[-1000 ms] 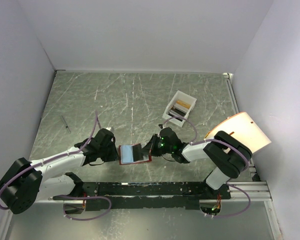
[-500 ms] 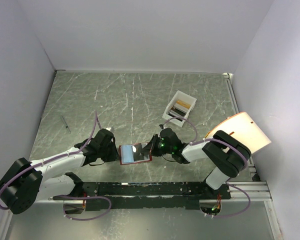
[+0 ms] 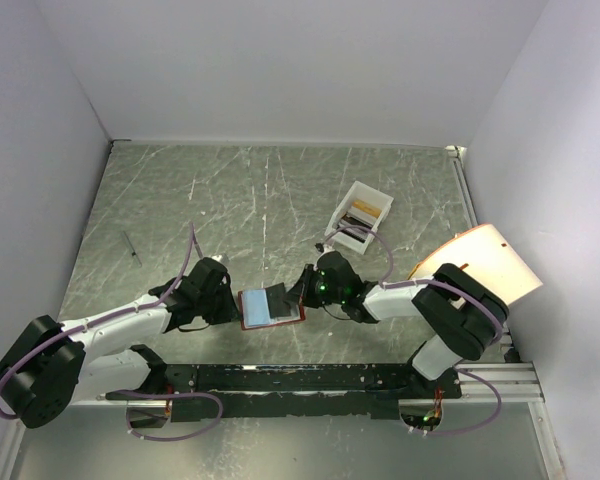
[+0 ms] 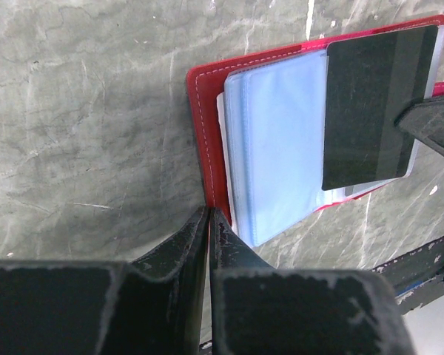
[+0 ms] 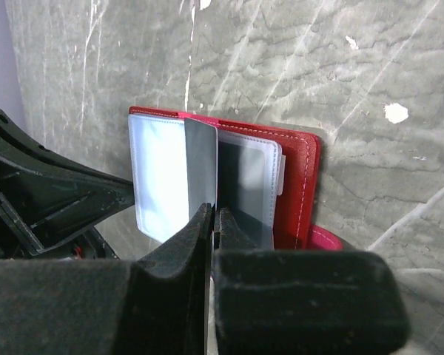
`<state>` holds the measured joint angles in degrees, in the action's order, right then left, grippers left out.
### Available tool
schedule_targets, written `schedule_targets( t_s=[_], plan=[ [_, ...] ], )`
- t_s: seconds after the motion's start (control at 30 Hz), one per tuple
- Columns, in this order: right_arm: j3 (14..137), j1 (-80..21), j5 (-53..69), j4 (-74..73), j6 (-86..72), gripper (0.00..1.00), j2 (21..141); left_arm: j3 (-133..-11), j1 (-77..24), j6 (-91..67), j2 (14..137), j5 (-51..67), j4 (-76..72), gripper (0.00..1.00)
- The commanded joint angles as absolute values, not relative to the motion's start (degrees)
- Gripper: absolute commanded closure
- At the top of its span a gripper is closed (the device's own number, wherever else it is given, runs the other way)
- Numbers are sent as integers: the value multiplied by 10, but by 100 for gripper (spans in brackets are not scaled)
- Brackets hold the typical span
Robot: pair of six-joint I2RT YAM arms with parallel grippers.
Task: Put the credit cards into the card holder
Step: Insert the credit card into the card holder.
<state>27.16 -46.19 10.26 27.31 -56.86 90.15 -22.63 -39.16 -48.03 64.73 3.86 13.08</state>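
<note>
The card holder [image 3: 270, 306], a red wallet, lies open on the table between both arms, its pale blue pockets [image 4: 281, 148] facing up. My left gripper [image 4: 209, 214] is shut on the wallet's red left edge [image 4: 203, 133]; it shows in the top view [image 3: 232, 305]. My right gripper [image 5: 214, 214] is shut on a dark credit card [image 5: 201, 163] and holds it over the wallet's right half [image 5: 300, 185]. The same card [image 4: 374, 111] shows in the left wrist view, lying across the pockets. More credit cards [image 3: 360, 211], orange and dark, sit in the white box.
The white open-topped box [image 3: 372, 195] stands behind the right gripper. A thin dark stick [image 3: 130, 247] lies at the far left. A pale orange-edged board [image 3: 480, 262] leans at the right wall. The black rail [image 3: 310, 378] runs along the near edge.
The dark card in my right gripper has tilted and shifted slightly over the wallet's right half. The left gripper stays on the wallet's edge.
</note>
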Motion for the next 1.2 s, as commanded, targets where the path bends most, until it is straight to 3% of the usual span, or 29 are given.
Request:
schedule_targets(
  t_s=[0.0, 1.17],
  plan=[
    [278, -461, 75, 236, -534, 100, 899, -218, -394, -481, 651, 51, 121, 85],
    [264, -495, 97, 280, -621, 100, 936, -203, -394, -500, 641, 77, 93, 84]
  ],
)
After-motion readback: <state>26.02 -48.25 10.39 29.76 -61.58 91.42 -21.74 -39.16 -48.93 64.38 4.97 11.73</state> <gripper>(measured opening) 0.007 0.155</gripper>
